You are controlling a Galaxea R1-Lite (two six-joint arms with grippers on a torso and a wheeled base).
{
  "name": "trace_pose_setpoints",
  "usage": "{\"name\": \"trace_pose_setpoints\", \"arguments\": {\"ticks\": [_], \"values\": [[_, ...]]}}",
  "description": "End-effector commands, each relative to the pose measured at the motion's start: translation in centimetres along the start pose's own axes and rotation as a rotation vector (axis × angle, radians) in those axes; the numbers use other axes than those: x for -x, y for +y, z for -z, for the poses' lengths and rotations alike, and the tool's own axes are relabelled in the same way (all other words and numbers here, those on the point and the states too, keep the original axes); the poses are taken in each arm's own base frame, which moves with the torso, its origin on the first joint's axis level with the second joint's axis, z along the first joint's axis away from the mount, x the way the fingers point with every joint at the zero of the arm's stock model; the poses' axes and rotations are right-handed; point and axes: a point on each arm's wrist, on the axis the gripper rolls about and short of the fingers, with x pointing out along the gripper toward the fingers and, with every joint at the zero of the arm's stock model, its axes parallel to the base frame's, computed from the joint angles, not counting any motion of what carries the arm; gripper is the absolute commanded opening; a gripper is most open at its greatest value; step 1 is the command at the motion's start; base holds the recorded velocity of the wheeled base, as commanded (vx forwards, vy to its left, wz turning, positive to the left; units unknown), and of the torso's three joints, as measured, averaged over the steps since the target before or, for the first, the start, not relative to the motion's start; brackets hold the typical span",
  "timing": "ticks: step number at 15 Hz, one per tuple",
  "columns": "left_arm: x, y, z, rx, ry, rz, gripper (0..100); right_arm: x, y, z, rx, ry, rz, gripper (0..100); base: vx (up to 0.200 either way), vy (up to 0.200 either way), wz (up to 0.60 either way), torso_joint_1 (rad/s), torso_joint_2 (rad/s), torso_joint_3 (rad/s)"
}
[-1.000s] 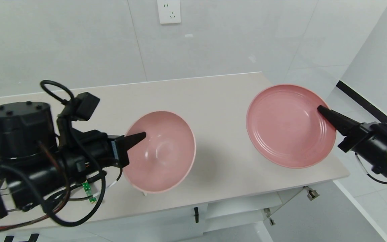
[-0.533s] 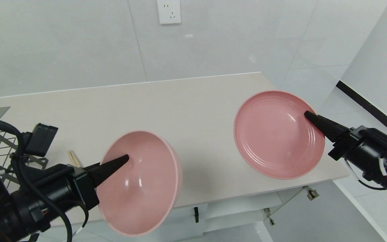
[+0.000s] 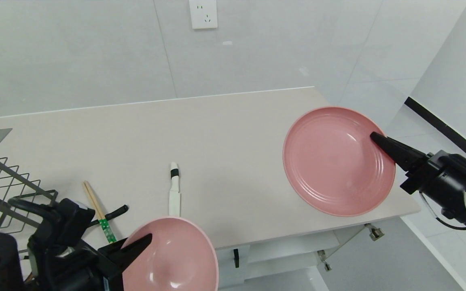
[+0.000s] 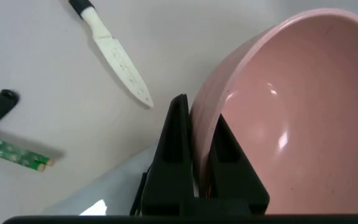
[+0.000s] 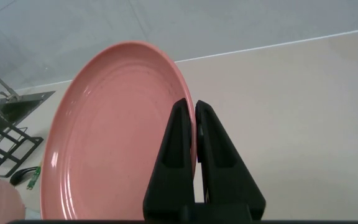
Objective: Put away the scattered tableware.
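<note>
Now | left jaws clamp bowl (image 3: 172,258) rim at counter (image 3: 225,133) front edge | right jaws clamp plate (image 3: 330,161) rim

A white knife (image 3: 174,190) lies near the pale counter's (image 3: 225,133) front edge, wooden chopsticks (image 3: 93,198) left of it. A deep pink bowl (image 3: 176,258) hangs over that edge, a flat pink plate (image 3: 330,161) over the right end.

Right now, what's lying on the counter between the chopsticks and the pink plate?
A white knife with a black band on its handle lies between the chopsticks and the plate; the rest of that stretch is bare counter, as the head view shows.
</note>
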Motion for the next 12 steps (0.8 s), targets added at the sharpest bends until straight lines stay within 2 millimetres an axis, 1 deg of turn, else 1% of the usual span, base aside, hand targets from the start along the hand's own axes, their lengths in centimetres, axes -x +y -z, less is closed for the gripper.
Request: {"name": "trace_pose_setpoints", "arguments": {"ticks": [1,2,5,8,11,12], "values": [[0.4,-0.6,0.9,-0.029,0.018,0.049,0,-0.1,0.1,-0.2,0.003,-0.010,-0.003,0,0.000,0.000,0.00,0.000,0.00,0.000],[0.4,-0.6,0.4,-0.016,-0.034,0.052,0,0.0,0.1,-0.2,0.003,-0.011,-0.005,0,0.000,0.000,0.00,0.000,0.00,0.000],[0.4,-0.2,0.1,-0.005,-0.069,0.024,0,0.0,0.2,-0.2,0.003,-0.010,-0.008,0,0.000,0.000,0.00,0.000,0.00,0.000],[0.5,0.5,-0.6,0.008,-0.116,-0.020,0,0.0,0.1,-0.2,0.013,-0.011,-0.005,0,-0.200,0.000,0.00,0.002,0.00,-0.002],[0.9,2.2,-1.8,-0.048,-0.215,-0.147,0,0.2,0.1,-0.1,0.069,-0.003,-0.001,0,-0.200,0.000,0.00,-0.001,0.00,0.012],[1.1,2.5,-2.2,-0.057,-0.253,-0.169,0,0.2,0.1,0.0,0.082,-0.001,-0.002,0,0.000,0.000,0.00,0.000,0.00,0.000]]}}
